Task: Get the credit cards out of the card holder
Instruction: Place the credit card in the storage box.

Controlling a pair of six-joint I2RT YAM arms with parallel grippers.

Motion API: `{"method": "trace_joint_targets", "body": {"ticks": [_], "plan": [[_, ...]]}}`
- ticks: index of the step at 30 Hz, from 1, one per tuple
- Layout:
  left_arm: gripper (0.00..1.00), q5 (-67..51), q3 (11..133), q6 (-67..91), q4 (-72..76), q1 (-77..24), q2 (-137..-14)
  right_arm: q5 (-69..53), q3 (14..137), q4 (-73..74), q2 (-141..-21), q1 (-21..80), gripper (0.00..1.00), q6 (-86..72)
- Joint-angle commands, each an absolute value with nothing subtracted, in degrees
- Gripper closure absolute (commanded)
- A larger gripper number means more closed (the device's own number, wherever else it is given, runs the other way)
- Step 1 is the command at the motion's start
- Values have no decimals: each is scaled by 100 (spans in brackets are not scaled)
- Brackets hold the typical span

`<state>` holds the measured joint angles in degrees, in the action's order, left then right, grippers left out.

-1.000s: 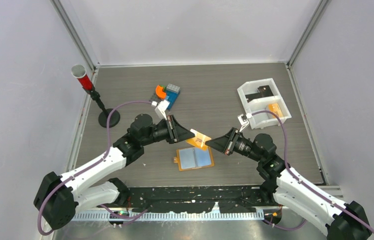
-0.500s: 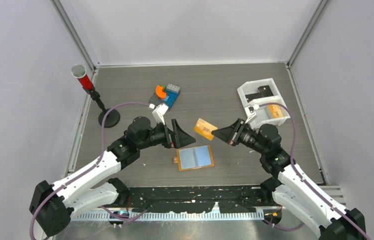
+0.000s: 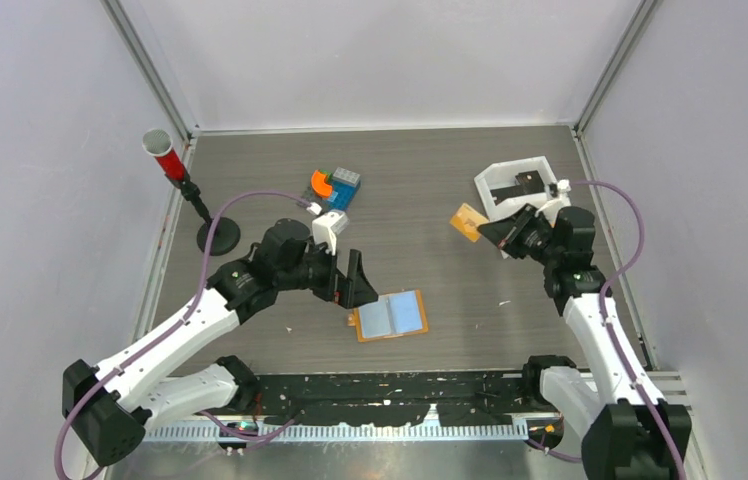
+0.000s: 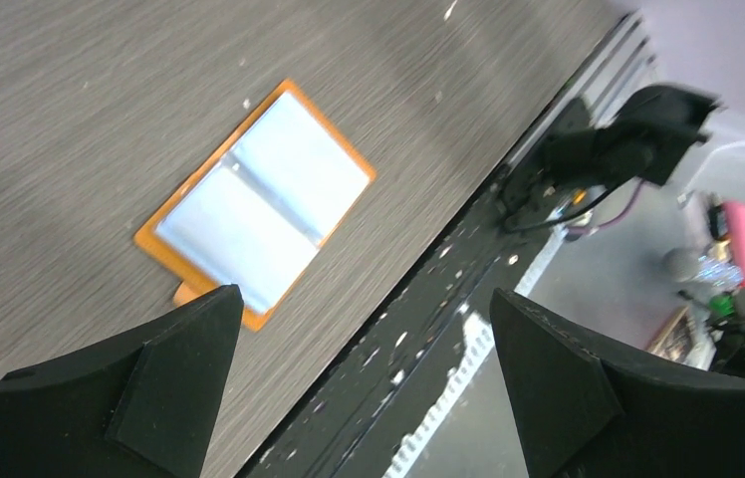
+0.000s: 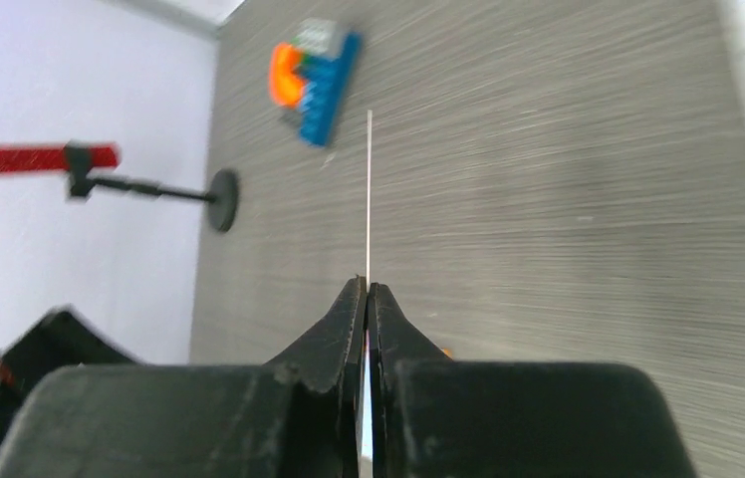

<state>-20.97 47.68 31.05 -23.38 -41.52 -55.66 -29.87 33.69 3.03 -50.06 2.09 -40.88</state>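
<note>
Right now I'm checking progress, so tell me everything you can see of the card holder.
The card holder lies opened flat on the table, tan-orange rim around two pale blue clear sleeves meeting at a centre fold, a small tab on one edge. It looks like soft plastic. No card shows inside. The open left pincer hovers close by, not touching it.

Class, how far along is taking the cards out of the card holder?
Done: two cards are out of the card holder, which lies open. In hand: the right fingers pinch the second beside the white tray. To do: set it down, check for more.
</note>
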Motion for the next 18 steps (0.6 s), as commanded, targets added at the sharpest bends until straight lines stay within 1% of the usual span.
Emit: {"method": "trace_joint_targets", "body": {"ticks": [1, 5, 10, 14, 18], "plan": [[1, -2177, 4902, 2372, -3193, -4166, -5631, -2852, 3779, 827, -5304, -695, 95, -3497], [1, -2316, 4777, 2408, -3147, -4166, -5543, -2376, 3952, 1118, -5636, -1404, 95, -3176], [1, -2388, 4740, 2404, -3160, -4166, -5539, -2390, 4222, 1210, -6249, -2267, 95, -2955], [1, -2402, 4726, 2408, -3107, -4166, -5532, -2465, 4394, 1088, -6732, -2667, 95, -3028], [1, -2365, 4776, 2392, -3145, -4166, -5571, -2477, 4567, 910, -7180, -2820, 95, -3154]]}}
